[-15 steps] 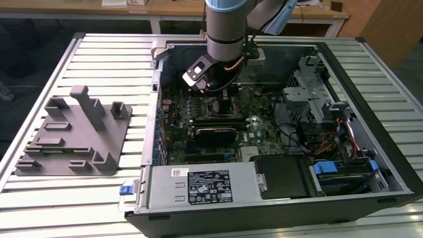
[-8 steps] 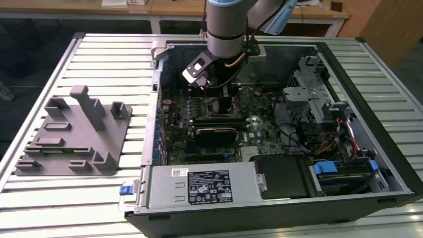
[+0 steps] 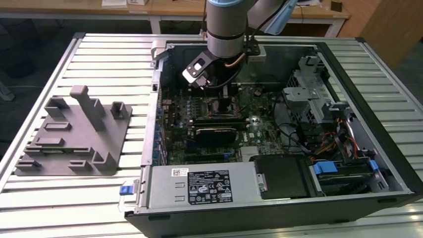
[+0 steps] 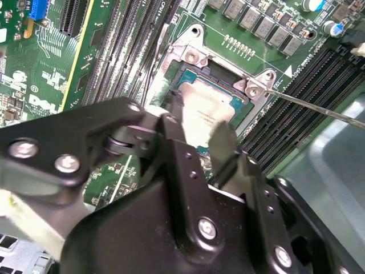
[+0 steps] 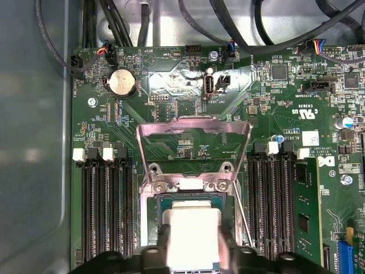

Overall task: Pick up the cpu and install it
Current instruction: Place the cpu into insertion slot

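Observation:
The cpu (image 5: 191,228) is a silvery square chip with a pale rim. It sits in or just above the open socket (image 4: 194,54) of the green motherboard (image 3: 261,131), inside the computer case (image 3: 343,69). My gripper (image 5: 193,251) hangs straight over it, with a dark finger near each of two opposite edges, and it is still closing on the chip. In the second wrist view the cpu (image 4: 212,103) shows between the black fingers (image 4: 177,123) of the gripper (image 4: 199,117). The socket's metal load plate (image 5: 194,128) stands flipped open. In the exterior view the gripper (image 3: 223,94) is low over the board.
Memory slots (image 5: 105,211) flank the socket on both sides. A thin lever rod (image 4: 319,108) sticks out beside it. A grey tray with upright posts (image 3: 73,134) lies at the exterior view's left. The power supply (image 3: 205,186) and drive cage (image 3: 317,99) crowd the case.

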{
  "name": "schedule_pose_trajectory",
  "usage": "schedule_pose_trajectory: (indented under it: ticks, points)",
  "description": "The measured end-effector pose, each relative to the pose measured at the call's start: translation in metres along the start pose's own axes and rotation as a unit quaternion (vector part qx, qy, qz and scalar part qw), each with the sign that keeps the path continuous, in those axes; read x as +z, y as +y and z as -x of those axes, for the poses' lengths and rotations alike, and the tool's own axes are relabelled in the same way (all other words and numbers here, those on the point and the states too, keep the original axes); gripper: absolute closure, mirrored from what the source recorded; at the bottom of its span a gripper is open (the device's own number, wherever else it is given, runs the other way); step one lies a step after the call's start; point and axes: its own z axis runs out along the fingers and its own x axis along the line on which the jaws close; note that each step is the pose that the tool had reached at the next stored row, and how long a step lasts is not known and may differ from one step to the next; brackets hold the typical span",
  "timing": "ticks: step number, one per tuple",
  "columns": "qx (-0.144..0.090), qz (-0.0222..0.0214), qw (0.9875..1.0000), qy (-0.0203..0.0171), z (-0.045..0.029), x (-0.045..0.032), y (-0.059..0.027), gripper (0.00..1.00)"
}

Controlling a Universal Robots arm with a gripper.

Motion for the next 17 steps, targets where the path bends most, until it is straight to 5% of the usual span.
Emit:
schedule_pose_trajectory:
  ticks: [8,17]
  points:
    - [0.000,0.0000,1.0000,0.0000,0.0000,-0.0001,0.0000,0.88]
    - [0.000,-0.0001,1.0000,-0.0001,0.0000,0.0008,-0.0001,0.89]
